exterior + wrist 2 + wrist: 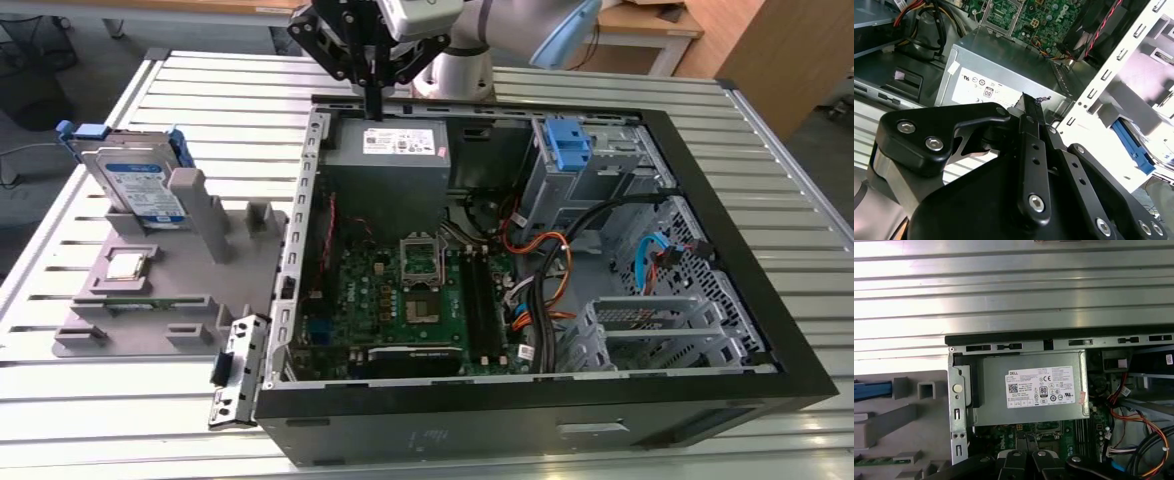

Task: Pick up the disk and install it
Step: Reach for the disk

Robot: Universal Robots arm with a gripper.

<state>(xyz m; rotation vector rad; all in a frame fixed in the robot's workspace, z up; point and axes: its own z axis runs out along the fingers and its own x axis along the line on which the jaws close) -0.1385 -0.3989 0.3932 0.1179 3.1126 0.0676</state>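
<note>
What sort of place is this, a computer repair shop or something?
Most likely a robotics lab or test bench: an opened computer case lies on a slatted metal table, a grey holder beside it carries the disk, and a robot gripper hangs above.

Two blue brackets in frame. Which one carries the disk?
The blue bracket on the grey holder, exterior view's left, outside the case: it frames the disk. The other bracket sits inside the case, on the drive cage.
</note>
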